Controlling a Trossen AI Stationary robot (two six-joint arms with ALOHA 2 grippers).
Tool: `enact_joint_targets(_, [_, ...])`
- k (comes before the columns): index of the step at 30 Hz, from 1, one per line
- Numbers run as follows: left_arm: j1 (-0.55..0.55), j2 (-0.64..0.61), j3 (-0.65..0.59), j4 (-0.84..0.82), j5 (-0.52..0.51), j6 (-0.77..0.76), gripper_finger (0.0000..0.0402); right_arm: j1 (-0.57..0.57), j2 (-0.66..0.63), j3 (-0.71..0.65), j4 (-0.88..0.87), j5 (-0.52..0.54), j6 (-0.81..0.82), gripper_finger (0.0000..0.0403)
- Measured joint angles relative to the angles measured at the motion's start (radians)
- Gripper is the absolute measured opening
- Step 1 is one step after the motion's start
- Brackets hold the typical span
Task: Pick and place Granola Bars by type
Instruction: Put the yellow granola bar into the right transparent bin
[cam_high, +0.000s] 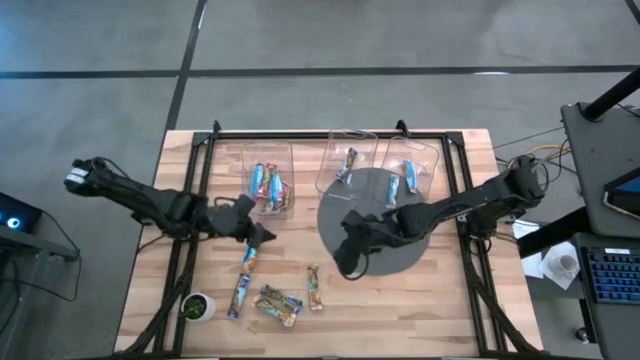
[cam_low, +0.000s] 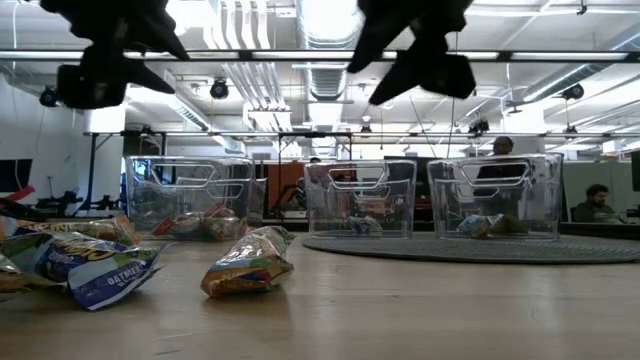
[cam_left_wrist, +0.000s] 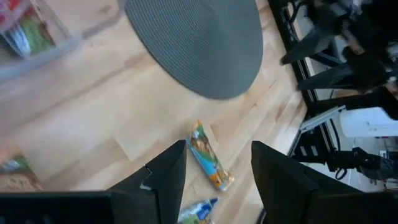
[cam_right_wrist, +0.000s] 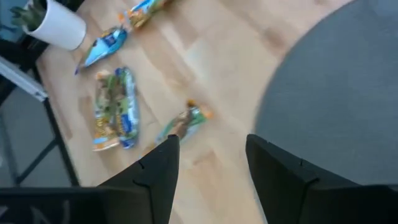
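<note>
Several granola bars lie loose on the wooden table near its front: a blue-ended one (cam_high: 248, 257), another (cam_high: 238, 295), a pair side by side (cam_high: 278, 303) and an orange-green one (cam_high: 314, 288). My left gripper (cam_high: 265, 238) hovers open above the table, left of centre; the orange-green bar (cam_left_wrist: 210, 163) shows beyond its fingers. My right gripper (cam_high: 350, 268) hangs open over the front edge of the grey mat (cam_high: 400, 250), pointing down at a slant toward the orange-green bar (cam_right_wrist: 183, 122). Neither gripper holds anything.
Three clear bins stand along the far side: the left bin (cam_high: 252, 160) holds multicoloured bars, the middle bin (cam_high: 365, 140) one bar, the right bin (cam_high: 430, 155) light blue bars. A small white pot (cam_high: 198, 306) with a plant stands at the front left.
</note>
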Motion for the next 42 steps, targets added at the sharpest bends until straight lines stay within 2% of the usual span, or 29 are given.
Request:
enact_joint_targets(5, [-0.100,0.021,0.000,-0.001,-0.075,-0.062,0.0163,0.010,0.110,0.010,0.075,-0.097,0.078,0.0178])
enact_joint_targets(7, [-0.121,0.029,0.000,-0.002,-0.098,-0.071,0.0163,0.024,0.157,0.034,0.076,-0.101,0.114,0.0181])
enact_joint_targets(12, [-0.128,0.033,0.000,-0.025,-0.096,-0.028,0.0163,0.047,0.273,0.132,0.080,-0.104,0.167,0.0195])
enact_joint_targets(17, [-0.143,0.025,0.000,-0.049,-0.052,-0.017,0.0163,0.046,0.417,0.272,0.066,-0.103,0.224,0.0226])
enact_joint_targets(20, [-0.176,0.020,0.000,-0.050,-0.053,0.029,0.0163,0.048,0.485,0.363,-0.005,-0.103,0.265,0.0249])
enact_joint_targets(25, [-0.215,0.019,0.000,-0.053,-0.070,0.102,0.0163,0.047,0.578,0.508,-0.220,-0.103,0.334,0.0280])
enact_joint_targets(29, [-0.218,0.019,0.000,-0.056,-0.071,0.168,0.0163,0.048,0.625,0.585,-0.254,-0.104,0.345,0.0294])
enact_joint_targets(37, [-0.219,0.017,0.000,-0.108,-0.071,0.220,0.0163,0.036,0.730,0.676,-0.310,-0.127,0.400,0.0287])
enact_joint_targets(42, [-0.224,0.008,0.000,-0.156,-0.084,0.214,0.0163,0.036,0.742,0.688,-0.341,-0.125,0.369,0.0248])
